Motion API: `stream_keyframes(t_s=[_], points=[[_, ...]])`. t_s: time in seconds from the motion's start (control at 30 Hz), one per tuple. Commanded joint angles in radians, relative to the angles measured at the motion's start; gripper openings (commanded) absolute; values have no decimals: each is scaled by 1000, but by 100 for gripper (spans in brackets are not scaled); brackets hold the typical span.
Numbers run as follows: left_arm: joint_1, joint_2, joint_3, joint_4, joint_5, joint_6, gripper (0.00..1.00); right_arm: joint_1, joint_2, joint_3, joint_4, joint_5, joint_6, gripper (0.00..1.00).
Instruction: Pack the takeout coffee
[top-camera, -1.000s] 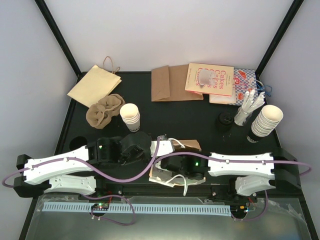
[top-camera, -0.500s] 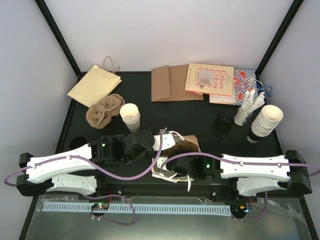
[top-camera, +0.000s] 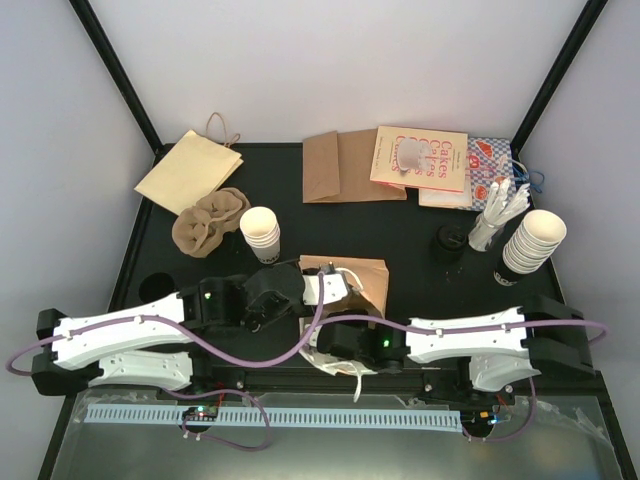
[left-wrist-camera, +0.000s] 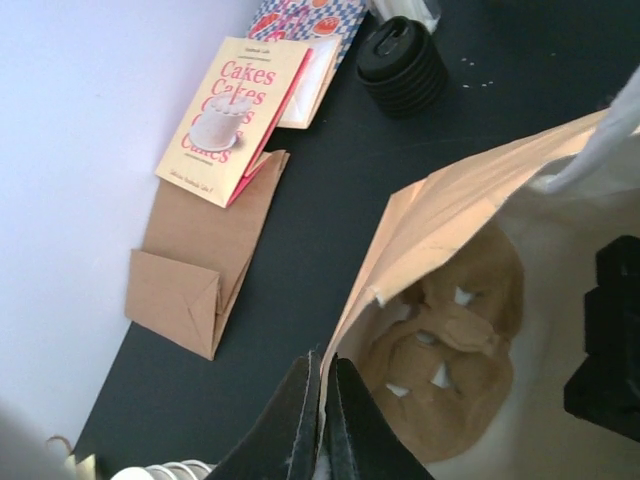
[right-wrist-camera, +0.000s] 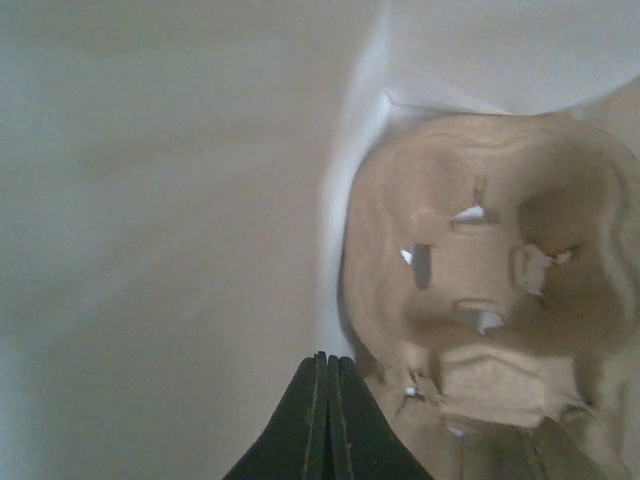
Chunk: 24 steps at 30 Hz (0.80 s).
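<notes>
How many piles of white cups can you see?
2. The left pile stands beside the brown pulp tray. The right pile stands near the table's right edge. More could hide under the arms.

A pulp tray (left-wrist-camera: 470, 320) lies inside the paper bag (left-wrist-camera: 450, 210), cup stack (top-camera: 261, 235) behind-left.

pulp tray (right-wrist-camera: 480, 300) right of right gripper (right-wrist-camera: 325, 362): cut by frame edges | paper bag (left-wrist-camera: 450, 210) beyond left gripper (left-wrist-camera: 322, 360): far side out of frame | bag wall left of right gripper: blurred
</notes>
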<state>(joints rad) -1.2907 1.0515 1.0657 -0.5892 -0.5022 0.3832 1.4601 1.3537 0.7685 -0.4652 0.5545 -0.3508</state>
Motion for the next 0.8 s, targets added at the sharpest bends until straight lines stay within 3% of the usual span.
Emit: stream_keyframes(t_s=[0.0, 0.53, 0.77], points=[[5, -63, -23, 64, 44, -32, 2, 18, 45, -30, 13, -50, 27, 1], [2, -63, -24, -1, 163, -85, 2, -6, 55, 26, -47, -27, 55, 1], [2, -50, 2, -33, 193, -103, 2, -101, 26, 51, -87, -13, 32, 1]])
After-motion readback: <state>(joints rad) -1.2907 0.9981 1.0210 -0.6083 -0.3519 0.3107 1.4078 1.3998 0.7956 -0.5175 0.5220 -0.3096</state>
